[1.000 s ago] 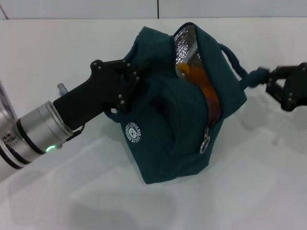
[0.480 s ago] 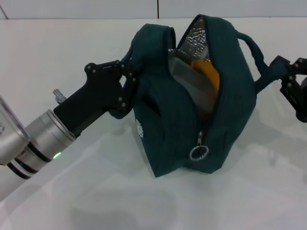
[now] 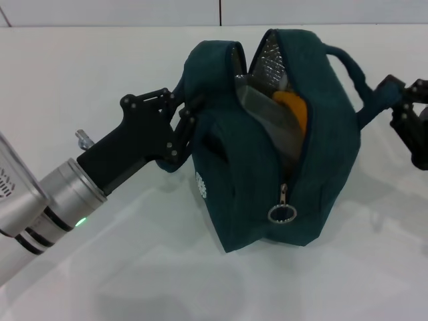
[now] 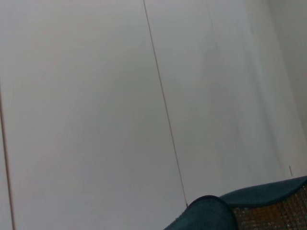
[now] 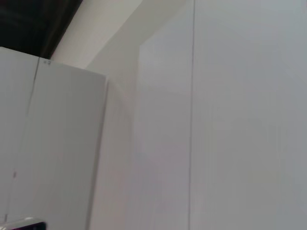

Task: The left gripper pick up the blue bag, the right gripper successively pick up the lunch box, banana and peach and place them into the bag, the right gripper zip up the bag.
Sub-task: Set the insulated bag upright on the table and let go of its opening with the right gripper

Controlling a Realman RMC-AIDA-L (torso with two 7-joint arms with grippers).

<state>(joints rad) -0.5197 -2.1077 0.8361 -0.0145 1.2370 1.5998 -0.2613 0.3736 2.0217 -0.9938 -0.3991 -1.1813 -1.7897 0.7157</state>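
Observation:
The blue bag (image 3: pixel 267 154) stands upright on the white table (image 3: pixel 80 73), its zip open down the middle and the ring zip pull (image 3: pixel 282 212) hanging low on the front. Silver lining, the clear lunch box (image 3: pixel 262 107) and a yellow-orange banana (image 3: pixel 295 112) show in the opening; the peach is hidden. My left gripper (image 3: pixel 186 124) is shut on the bag's left handle and side. At the right edge my right gripper (image 3: pixel 391 100) is shut on the bag's right loop handle (image 3: pixel 354 70). A corner of the bag (image 4: pixel 249 211) shows in the left wrist view.
White wall panels (image 3: pixel 221 12) rise behind the table. White tabletop lies bare in front of the bag. The right wrist view holds mostly wall panels (image 5: pixel 216 120).
The bag has swung round and shifted right, standing more upright, so the zip pull now faces me. Both grippers kept their hold; the left one moved slightly right.

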